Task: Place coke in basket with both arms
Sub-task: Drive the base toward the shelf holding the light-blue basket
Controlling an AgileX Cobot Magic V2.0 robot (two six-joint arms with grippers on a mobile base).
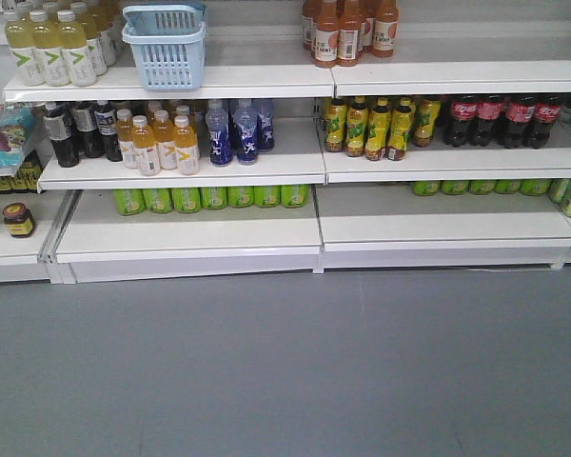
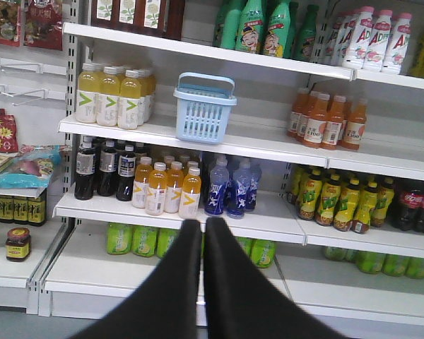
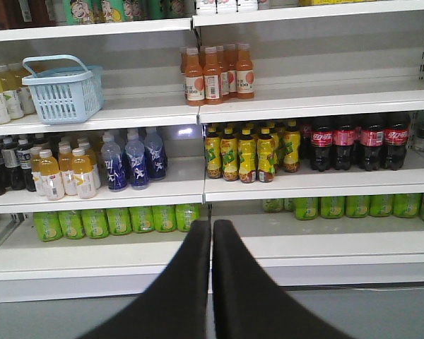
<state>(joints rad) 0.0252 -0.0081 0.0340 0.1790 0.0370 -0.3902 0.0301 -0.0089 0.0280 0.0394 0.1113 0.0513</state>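
The left claw (image 2: 203,224) is clenched, its two black fingers pressed together on nothing. Beyond its tips, up on a higher shelf (image 2: 268,145) and well apart from it, the light blue basket (image 2: 198,120) stands upright with its handles raised. The right claw (image 3: 212,224) is clenched and empty too; from it, the basket (image 3: 63,99) sits far up and to the left. Dark cola bottles (image 3: 357,141) with red labels line the middle shelf above and right of this claw
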